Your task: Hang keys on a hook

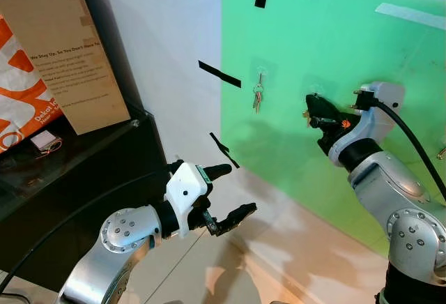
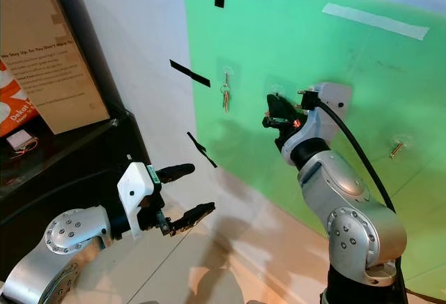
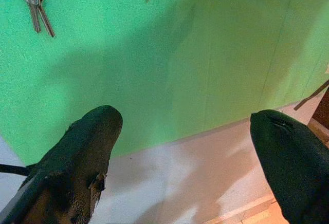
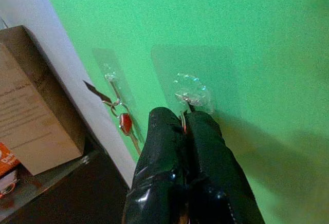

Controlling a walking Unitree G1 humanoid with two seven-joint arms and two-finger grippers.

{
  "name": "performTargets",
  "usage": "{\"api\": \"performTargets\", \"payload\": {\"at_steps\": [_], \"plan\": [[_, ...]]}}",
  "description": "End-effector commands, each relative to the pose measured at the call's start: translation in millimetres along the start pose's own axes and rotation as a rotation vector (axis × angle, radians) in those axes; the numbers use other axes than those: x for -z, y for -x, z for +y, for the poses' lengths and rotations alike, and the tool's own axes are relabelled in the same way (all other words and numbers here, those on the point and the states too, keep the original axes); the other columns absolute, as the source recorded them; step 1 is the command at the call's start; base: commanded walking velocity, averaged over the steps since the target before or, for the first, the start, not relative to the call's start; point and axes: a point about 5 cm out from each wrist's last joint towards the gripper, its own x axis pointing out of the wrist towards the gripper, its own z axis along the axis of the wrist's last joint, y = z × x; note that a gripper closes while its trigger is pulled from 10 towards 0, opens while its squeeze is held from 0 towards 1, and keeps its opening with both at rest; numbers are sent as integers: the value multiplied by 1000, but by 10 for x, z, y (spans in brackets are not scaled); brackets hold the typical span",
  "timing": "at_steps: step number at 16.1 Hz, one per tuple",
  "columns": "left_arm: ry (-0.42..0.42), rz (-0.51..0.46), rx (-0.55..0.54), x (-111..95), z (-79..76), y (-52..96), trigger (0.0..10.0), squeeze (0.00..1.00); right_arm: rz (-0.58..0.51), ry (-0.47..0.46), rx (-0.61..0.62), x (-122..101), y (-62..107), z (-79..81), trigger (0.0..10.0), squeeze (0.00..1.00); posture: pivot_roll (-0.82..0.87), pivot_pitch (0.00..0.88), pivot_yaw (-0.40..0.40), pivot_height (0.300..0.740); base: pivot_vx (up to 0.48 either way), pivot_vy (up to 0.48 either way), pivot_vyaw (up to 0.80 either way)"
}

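The left claw hangs wide open and empty, low before the green wall. Up to its right a set of keys hangs on a hook. Further right, the right claw is pinched closed on a key ring, its tips touching a second clear hook

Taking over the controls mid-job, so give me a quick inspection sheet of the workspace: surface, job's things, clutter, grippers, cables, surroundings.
Surface: green wall panel with clear stick-on hooks.
Job's things: hung keys on the left hook; middle hook at the right gripper's tips, a ring just visible between its fingers; a further hook to the right.
Clutter: black tape strips on the wall.
Grippers: right gripper shut, raised to the middle hook; left gripper open, low, away from the wall.
Cables: black cable along the right arm.
Surroundings: cardboard box on a dark shelf; tiled floor.
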Motion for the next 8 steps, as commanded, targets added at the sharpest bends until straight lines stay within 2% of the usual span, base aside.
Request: {"api": "performTargets", "payload": {"at_steps": [1, 3, 5, 8], "plan": [[-19, 2, 4, -36, 5, 14, 10000, 0, -6, 6, 47, -8, 5, -72, 10000, 0, -116, 0, 6, 740, 0, 0, 0], [-20, 7, 4, -30, 2, 22, 10000, 0, 3, 10, 114, 30, 80, -202, 10000, 0, -115, 1, 5, 740, 0, 0, 0], [-20, 9, 5, -27, -2, 25, 10000, 0, 11, 9, 132, 57, 117, -234, 10000, 0, -116, 2, 6, 740, 0, 0, 0], [-25, 14, 10, -28, 0, 27, 10000, 0, 65, 34, 150, 213, 187, -269, 10000, 0, -112, 5, 11, 740, 0, 0, 0]]}}
